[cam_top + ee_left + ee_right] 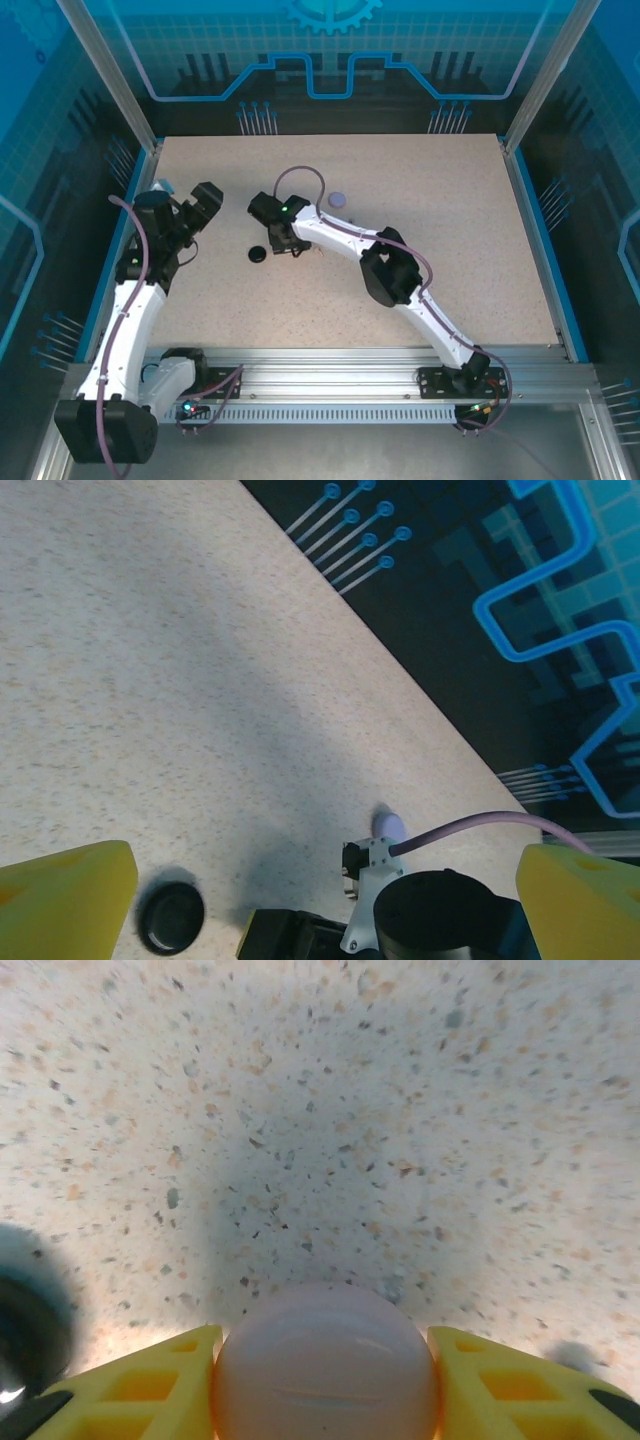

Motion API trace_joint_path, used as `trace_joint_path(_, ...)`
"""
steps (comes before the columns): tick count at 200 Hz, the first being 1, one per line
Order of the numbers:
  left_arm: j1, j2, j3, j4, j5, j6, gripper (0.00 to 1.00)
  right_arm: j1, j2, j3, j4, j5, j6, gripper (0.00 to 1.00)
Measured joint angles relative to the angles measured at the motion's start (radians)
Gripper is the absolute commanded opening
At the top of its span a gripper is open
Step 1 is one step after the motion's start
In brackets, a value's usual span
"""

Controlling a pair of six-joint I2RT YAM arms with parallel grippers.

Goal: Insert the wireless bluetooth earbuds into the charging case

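— Where does the right gripper [322, 1345] stand?
— Straight over the pale pink case [325, 1370]. In my wrist view its dome sits squarely between the yellow fingers [140, 1385]. Both pads look to be touching its sides, so I call that a grip at a middling width.
— Any long axis to line up with?
— None. The case is round, so wrist angle hardly matters. What matters is the neighbour: the black case [258, 253] lies just beside the gripper on its left, apart from the pink one. The purple case [338, 199] sits beyond my forearm [340, 235], well apart.
— And the earbuds?
— Too small for me to pick out, so I cannot say where they lie.
— The left gripper [205, 205]?
— Spread wide and holding nothing, near the table's left edge, facing across toward the black case. The right gripper is far nearer.
— Surface?
— A flat speckled table [450, 200], with plenty of room to the right of my arm. I judge that the smooth dome may slip if lifted carelessly.
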Motion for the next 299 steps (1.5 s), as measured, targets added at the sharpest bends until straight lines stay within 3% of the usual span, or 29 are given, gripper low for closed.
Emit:
trace_joint_path(43, -0.050, 0.023, -0.079, 0.116, 0.048, -0.018, 0.99, -0.032, -0.196, -0.079, 0.028, 0.023, -0.008, 0.37)
trace_joint_path(93, -0.188, 0.126, -0.100, 0.243, 0.051, -0.018, 0.99, -0.111, -0.419, -0.213, 0.085, 0.041, 0.007, 0.37)
trace_joint_path(166, -0.248, 0.291, -0.262, 0.715, 0.181, -0.048, 0.99, -0.169, -0.613, -0.485, 0.214, 0.047, 0.201, 0.38)
trace_joint_path(233, -0.284, 0.524, -0.315, 1.203, 0.326, -0.121, 0.97, -0.170, -0.634, -0.523, 0.308, 0.047, 0.420, 0.37)
trace_joint_path(299, -0.373, 0.683, -0.324, 1.461, 0.365, -0.149, 0.87, -0.165, -0.652, -0.565, 0.363, 0.046, 0.531, 0.37)
